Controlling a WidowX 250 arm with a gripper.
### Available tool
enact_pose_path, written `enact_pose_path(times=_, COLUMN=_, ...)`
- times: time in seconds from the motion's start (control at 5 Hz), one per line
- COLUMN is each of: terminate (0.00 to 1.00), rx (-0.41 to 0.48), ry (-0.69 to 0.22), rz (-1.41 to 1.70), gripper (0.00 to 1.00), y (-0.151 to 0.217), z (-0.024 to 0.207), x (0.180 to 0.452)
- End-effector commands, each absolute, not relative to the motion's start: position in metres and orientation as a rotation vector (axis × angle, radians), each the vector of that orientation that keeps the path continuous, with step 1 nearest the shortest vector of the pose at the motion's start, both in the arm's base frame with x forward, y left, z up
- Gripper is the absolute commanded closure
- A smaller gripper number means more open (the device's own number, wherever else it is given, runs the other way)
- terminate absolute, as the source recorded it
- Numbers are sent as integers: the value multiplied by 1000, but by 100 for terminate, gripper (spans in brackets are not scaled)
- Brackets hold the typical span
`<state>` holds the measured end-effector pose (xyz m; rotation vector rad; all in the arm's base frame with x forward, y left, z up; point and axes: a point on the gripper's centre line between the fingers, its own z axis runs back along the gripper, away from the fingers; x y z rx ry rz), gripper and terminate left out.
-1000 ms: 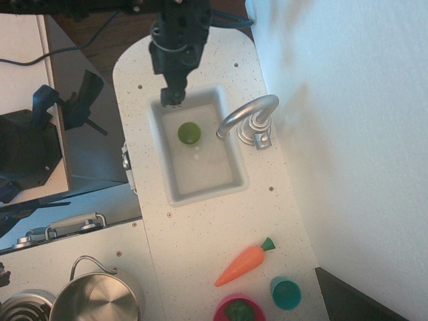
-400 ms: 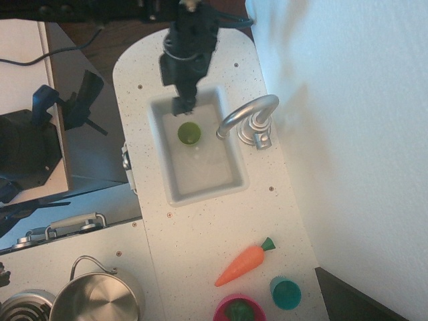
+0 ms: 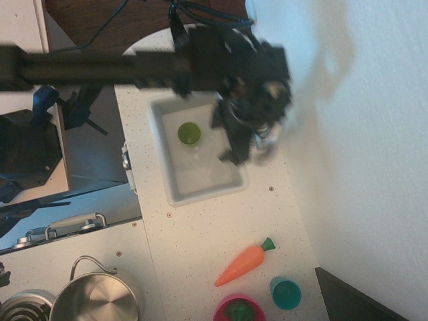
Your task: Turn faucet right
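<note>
My pincer (image 3: 237, 155) blurs over the faucet (image 3: 266, 142) by the sink's (image 3: 200, 190) wall-side rim; whether its jaws are apart I cannot tell. The spout looks stiff, slick; I'd push its arch

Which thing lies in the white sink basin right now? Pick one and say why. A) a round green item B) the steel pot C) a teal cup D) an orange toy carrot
A: a round green item sits inside the sink, left of the blurred tool; the carrot, teal cup and steel pot all rest on the counter farther down the picture.
</note>
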<state>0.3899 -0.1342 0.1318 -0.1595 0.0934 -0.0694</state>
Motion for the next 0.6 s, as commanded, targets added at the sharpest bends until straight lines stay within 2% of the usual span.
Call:
enact_pose_path(times=0.0, terminate=0, rx=-278, ry=-14, rz=-167, gripper=0, y=-196, z=166, x=421)
enact_pose_path(times=0.4, terminate=0, rx=-260, ry=-26, rz=-171, gripper=0, y=-195, z=169, x=414)
